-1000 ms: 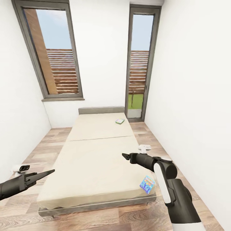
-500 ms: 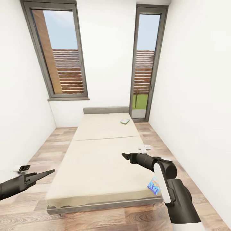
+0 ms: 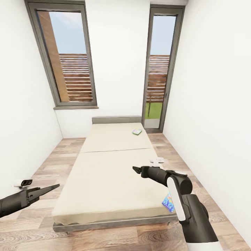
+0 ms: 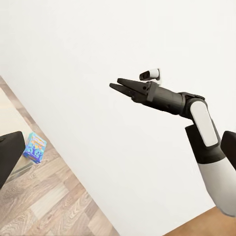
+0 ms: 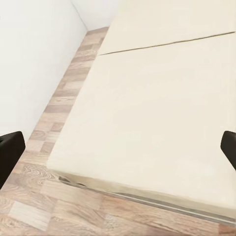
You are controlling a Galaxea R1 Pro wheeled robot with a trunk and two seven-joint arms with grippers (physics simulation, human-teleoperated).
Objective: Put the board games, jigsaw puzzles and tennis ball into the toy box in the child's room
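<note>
Black right gripper (image 3: 136,169) looks wide open, empty, hovering over the cream bed (image 3: 104,181). Blue board game (image 3: 168,203) sits at its 4 o'clock on the bed's near right corner, propped up on edge (partly hidden by the forearm). Right arm nearer. Left gripper (image 3: 52,188) wide open, empty. Second game (image 3: 137,132) at 12 o'clock, flat, well apart.

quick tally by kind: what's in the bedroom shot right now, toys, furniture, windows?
Board games: 2, the blue one at the bed's near right corner and the greenish one near the head end
Beds: 1
Windows: 2, the left window and the tall right window
Total: 5
</note>
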